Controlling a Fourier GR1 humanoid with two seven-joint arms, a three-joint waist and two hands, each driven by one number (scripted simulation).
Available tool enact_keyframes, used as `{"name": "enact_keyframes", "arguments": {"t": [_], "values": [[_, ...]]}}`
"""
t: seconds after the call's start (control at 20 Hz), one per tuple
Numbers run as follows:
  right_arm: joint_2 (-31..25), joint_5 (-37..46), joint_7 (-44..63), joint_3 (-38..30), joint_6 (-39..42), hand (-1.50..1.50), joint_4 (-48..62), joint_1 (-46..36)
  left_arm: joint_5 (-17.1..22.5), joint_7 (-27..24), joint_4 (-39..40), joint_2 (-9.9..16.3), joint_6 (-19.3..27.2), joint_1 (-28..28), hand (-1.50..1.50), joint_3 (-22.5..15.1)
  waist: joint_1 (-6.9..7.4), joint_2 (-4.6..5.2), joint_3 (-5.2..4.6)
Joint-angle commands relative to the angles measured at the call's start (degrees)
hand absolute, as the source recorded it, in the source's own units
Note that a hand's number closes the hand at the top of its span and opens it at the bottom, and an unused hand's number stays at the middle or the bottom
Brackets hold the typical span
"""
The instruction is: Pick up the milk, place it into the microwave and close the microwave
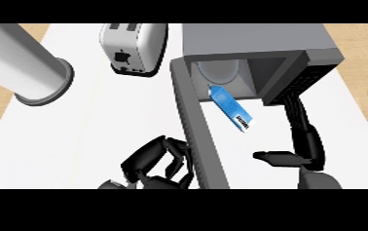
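The milk (232, 107) is a slim blue carton with a pale swirl printed on its upper face and a white end panel carrying a dark mark at its lower right tip. It lies tilted, running from upper left to lower right in the centre right of the frame, its upper end just inside the mouth of the microwave (259, 42) and its lower end sticking out over the white counter (86, 127). The microwave is a grey box in the upper right of the frame, its cavity open toward me with a pale round turntable visible at the back. Its door (203, 132) swings out as a long grey slab running from the cavity's left edge down toward the lower middle of the frame. My right hand (305, 149) shows at the lower right, fingers straight and reaching up toward the microwave's right front corner, thumb jutting left, holding nothing and clear of the carton. My left hand (155, 162) sits at the lower middle, just left of the door, fingers curled inward with nothing in them. A silver toaster (133, 47) stands in the upper middle left, and a grey cylinder (36, 69) crosses the upper left corner.
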Motion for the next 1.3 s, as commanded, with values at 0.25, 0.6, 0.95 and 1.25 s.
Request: {"name": "enact_keyframes", "arguments": {"t": [0.25,0.6,0.95,1.25], "values": [[-0.76,-5.05,9.66,1.60,3.56,-1.50,-27.67,17.04,2.85,0.11,11.43,-0.28,19.28,-8.38,1.50,-21.68,0.59,0.53,0.07],[-5.24,-15.09,19.84,-1.40,9.81,-1.50,-36.62,15.03,15.76,-0.88,16.05,-0.27,38.51,-17.61,1.50,-31.65,-1.40,1.05,-0.01],[-6.74,-18.08,22.54,0.76,13.52,-1.50,-41.76,16.03,26.68,-5.56,19.53,-0.25,48.65,-23.74,1.50,-33.17,-3.76,1.68,-0.11],[-10.22,-23.05,25.46,1.63,18.74,-1.50,-45.45,15.12,33.27,-7.06,20.64,-0.26,52.53,-31.44,1.50,-31.61,-6.61,2.12,-0.15]]}}
